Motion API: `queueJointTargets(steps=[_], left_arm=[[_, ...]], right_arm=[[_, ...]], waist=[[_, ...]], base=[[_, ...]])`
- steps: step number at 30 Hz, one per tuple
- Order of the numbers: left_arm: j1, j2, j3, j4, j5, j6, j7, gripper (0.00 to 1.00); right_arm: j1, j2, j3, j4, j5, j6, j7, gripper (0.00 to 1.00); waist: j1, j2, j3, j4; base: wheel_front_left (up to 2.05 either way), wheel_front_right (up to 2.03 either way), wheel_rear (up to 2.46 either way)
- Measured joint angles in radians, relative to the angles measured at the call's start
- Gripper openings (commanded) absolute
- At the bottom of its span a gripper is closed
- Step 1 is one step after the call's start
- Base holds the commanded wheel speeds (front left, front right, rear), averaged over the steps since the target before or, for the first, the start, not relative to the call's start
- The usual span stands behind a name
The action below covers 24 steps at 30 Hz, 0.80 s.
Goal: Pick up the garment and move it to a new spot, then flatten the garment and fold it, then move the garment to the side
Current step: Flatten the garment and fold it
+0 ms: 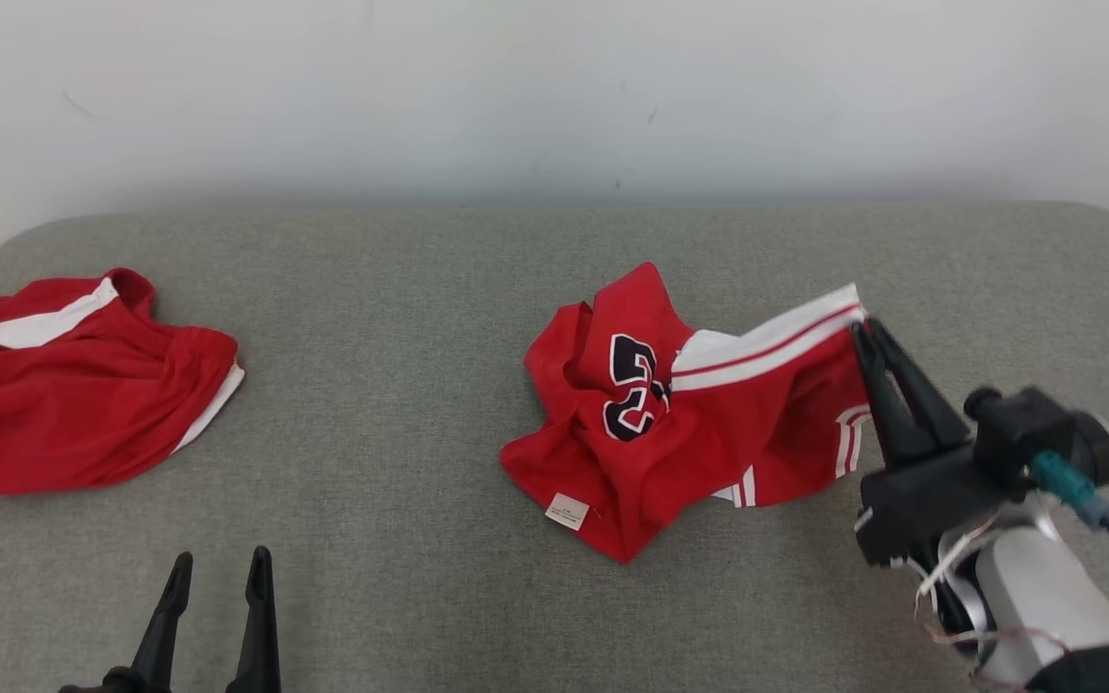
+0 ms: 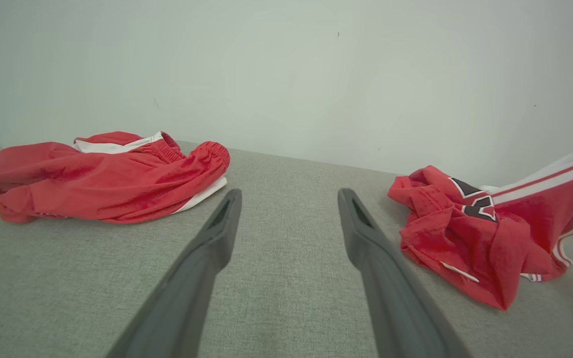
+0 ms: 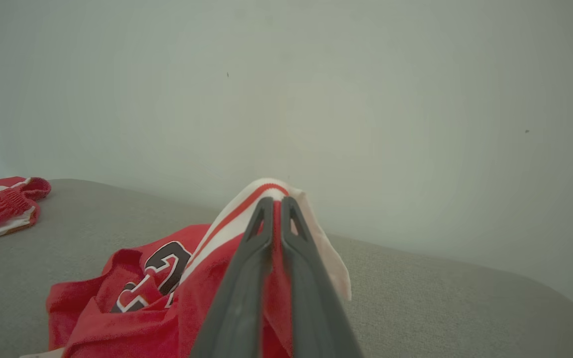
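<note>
Head view, nearest edge first: the left tool (image 1: pixel 220 555) rises from the lower left, its two dark fingers pointing up the frame and spread well apart, nothing between them. In the left wrist view the same left tool (image 2: pixel 290 193) hovers low over bare grey fabric, its fingers parted.

At the lower right a pale forearm (image 1: pixel 1045 587) slants up and inward, with a teal connector (image 1: pixel 1060 476) plugged into the black wrist block. From that block the right tool (image 1: pixel 868 329) reaches up and to the left, fingers pressed together, pinching the white, red-striped edge of the garment (image 1: pixel 766 423). The right wrist view shows the right tool (image 3: pixel 276 201) with red cloth squeezed between its fingers and the striped band draped over the tips.

The garment (image 3: pixel 117 318) is a red jersey, crumpled right of centre on the counter (image 1: pixel 400 318). Its pinched edge is raised, and the rest sags onto the fabric. A small white tag (image 1: pixel 568 511) sits at the near hem, its print too small to read. A black numeral (image 1: pixel 633 390) edged in white shows among the folds. It looks like a 2, but the creases hide the rest.

Well apart on the far left lies a second red garment (image 1: pixel 73 404) with white trim, bunched on the counter. A plain pale wall (image 1: pixel 554 96) rises behind.
</note>
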Motion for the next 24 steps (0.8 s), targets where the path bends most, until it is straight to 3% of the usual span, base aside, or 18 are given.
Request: queueJointTargets(steps=[7, 12, 17, 18, 19, 20, 24], left_arm=[[0.000, -0.007, 0.007, 0.009, 0.007, -0.013, 0.000, 1.00], [0.000, -0.012, 0.015, 0.011, 0.012, -0.018, 0.000, 1.00], [0.000, -0.017, 0.021, 0.014, 0.015, -0.025, 0.000, 1.00], [0.000, -0.018, 0.021, 0.015, 0.016, -0.026, 0.000, 1.00], [0.000, -0.020, 0.022, 0.016, 0.018, -0.027, 0.000, 1.00], [0.000, -0.022, 0.022, 0.018, 0.019, -0.031, 0.000, 1.00], [0.001, -0.028, 0.023, 0.022, 0.021, -0.035, 0.000, 1.00]], right_arm=[[0.207, -0.009, -0.018, -0.102, 0.002, 0.000, 0.013, 0.00], [0.342, -0.010, -0.040, -0.113, 0.022, 0.000, 0.035, 0.00], [0.378, 0.002, -0.058, -0.097, 0.030, 0.000, 0.043, 0.00], [0.381, 0.005, -0.065, -0.095, 0.030, 0.000, 0.044, 0.20], [0.382, 0.010, -0.076, -0.091, 0.030, 0.000, 0.044, 0.70], [0.386, 0.013, -0.086, -0.092, 0.030, 0.000, 0.044, 1.00], [0.400, 0.026, -0.147, -0.119, 0.027, 0.000, 0.030, 1.00]], waist=[[0.0000, 0.0000, 0.005, -0.022], [0.0000, 0.0000, 0.003, -0.034], [0.0000, 0.0000, 0.002, -0.042], [0.0000, 0.0000, 0.001, -0.043], [0.0000, 0.0000, 0.000, -0.044], [0.0000, 0.0000, -0.001, -0.043], [0.0000, 0.0000, -0.004, -0.040]], base=[[0.00, 0.00, 0.00], [0.00, 0.00, 0.00], [0.00, 0.00, 0.00], [0.00, 0.00, 0.00], [0.00, 0.00, 0.00], [0.00, 0.00, 0.00], [0.00, 0.00, 0.00]])
